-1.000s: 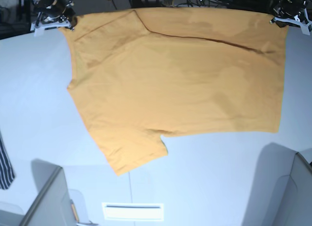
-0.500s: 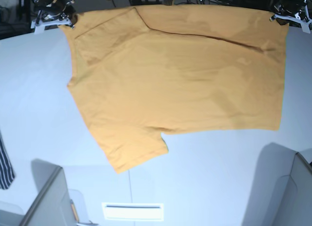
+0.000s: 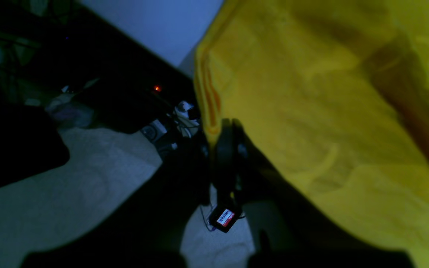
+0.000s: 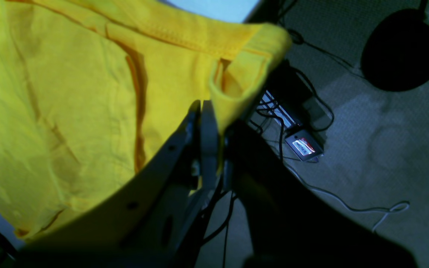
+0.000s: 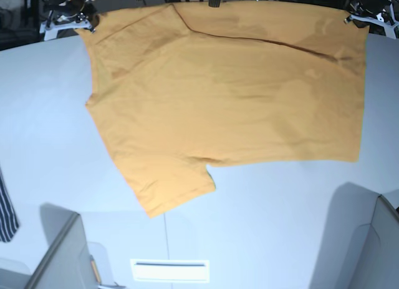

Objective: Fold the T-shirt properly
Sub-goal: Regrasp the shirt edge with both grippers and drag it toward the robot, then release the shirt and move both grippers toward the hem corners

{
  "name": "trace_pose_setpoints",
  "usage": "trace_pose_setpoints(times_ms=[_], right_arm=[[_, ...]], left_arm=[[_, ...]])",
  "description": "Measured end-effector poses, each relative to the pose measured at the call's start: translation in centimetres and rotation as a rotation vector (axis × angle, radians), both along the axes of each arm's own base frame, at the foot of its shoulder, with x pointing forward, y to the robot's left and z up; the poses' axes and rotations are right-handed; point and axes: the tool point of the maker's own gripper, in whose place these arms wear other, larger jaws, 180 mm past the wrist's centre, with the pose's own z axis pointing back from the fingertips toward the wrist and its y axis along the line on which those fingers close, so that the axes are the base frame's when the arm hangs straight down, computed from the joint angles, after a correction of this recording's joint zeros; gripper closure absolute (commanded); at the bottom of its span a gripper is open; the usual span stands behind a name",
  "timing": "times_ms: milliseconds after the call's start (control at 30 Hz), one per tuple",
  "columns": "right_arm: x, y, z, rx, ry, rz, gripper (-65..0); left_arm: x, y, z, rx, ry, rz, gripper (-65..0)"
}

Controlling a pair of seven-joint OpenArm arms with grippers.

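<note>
Both arms' jaws are clamped on far corners of the plain orange-yellow cotton T-shirt (image 5: 230, 95) — far edge held up above the white desk (image 5: 280, 226), seemingly to keep it taut and smooth for folding — dark striped garment (image 5: 6, 208) aside.

one t-shirt (image 5: 224, 95), one striped garment (image 5: 6, 211), two grippers, left (image 5: 350, 19) and right (image 5: 84, 25).

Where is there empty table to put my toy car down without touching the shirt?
Bare table lies along the near side, below the T-shirt. There is also a patch at the view's left, between the shirt's sleeve edge and the striped garment. The far edge is crowded: the right gripper and left gripper pinch the shirt there.
</note>
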Motion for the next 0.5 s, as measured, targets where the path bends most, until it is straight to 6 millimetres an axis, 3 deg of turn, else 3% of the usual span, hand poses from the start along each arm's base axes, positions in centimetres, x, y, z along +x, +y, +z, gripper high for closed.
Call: trace_pose_setpoints(times_ms=[333, 367, 433, 500], right_arm=[[0.24, -0.62, 0.20, -0.014, 0.001, 0.028, 0.0], [0.22, -0.62, 0.20, -0.014, 0.002, 0.028, 0.0], [0.22, -0.63, 0.20, -0.014, 0.001, 0.027, 0.0], [0.29, -0.73, 0.22, -0.019, -0.003, 0.025, -8.9]], left_arm=[[0.15, -0.03, 0.01, -0.002, -0.005, 0.000, 0.0], [0.22, -0.03, 0.05, 0.000, -0.006, -0.001, -2.5], [0.26, 0.02, 0.08, 0.003, -0.006, -0.001, -17.8], [0.27, 0.12, 0.10, 0.008, -0.006, -0.001, -29.6]])
